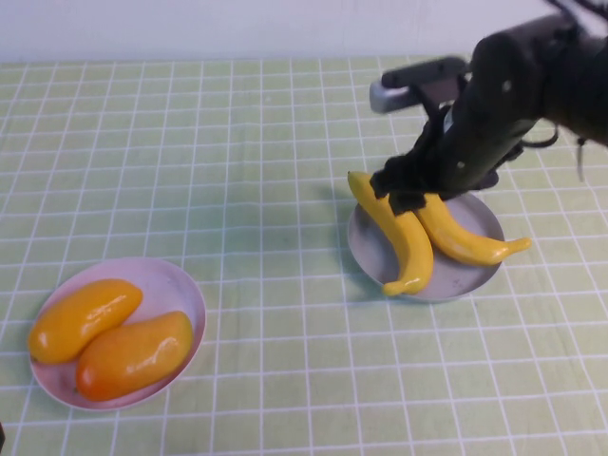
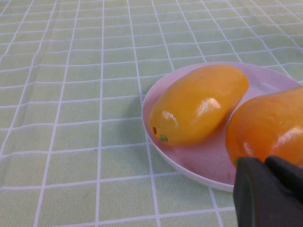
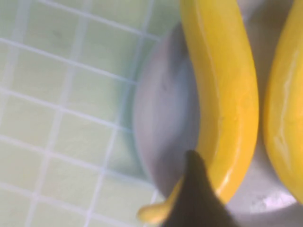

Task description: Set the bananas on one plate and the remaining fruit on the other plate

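Yellow plastic defines the two bananas, both lying on the grey-blue plate point(image 1: 475, 285) at my right side of the table. The left banana point(image 1: 397, 237) runs across the plate with its far tip overhanging the rim and its near tip curling over the near rim. The right banana point(image 1: 465, 239) lies just beside it, its pointed tip reaching toward the plate's right rim.

My right gripper point(image 1: 410, 193) stands directly above the far ends of both bananas, at the far rim of that plate. In the right wrist view, one dark fingertip point(image 3: 196, 194) sits against the edge of the left banana point(image 3: 222, 94), with the second banana point(image 3: 284, 118) alongside and the plate's surface point(image 3: 165, 123) on the other side. My right fingers are spread and nothing is pinched between them; both bananas rest on the plate.

The two orange-yellow fruits lie side by side, touching, on the pale pink plate point(image 1: 180, 285) well apart at my left near side: the yellower fruit point(image 1: 84, 318) farther left, the more orange fruit point(image 1: 135, 353) nearer me.

My left gripper point(image 2: 270, 194) hangs just beside the pink plate's point(image 2: 189, 165) near rim, close to the more orange fruit point(image 2: 267, 125), with the yellower fruit point(image 2: 199, 104) beyond. Its fingers are pressed together and hold nothing.

A green checked tablecloth point(image 1: 237, 142) covers the table.
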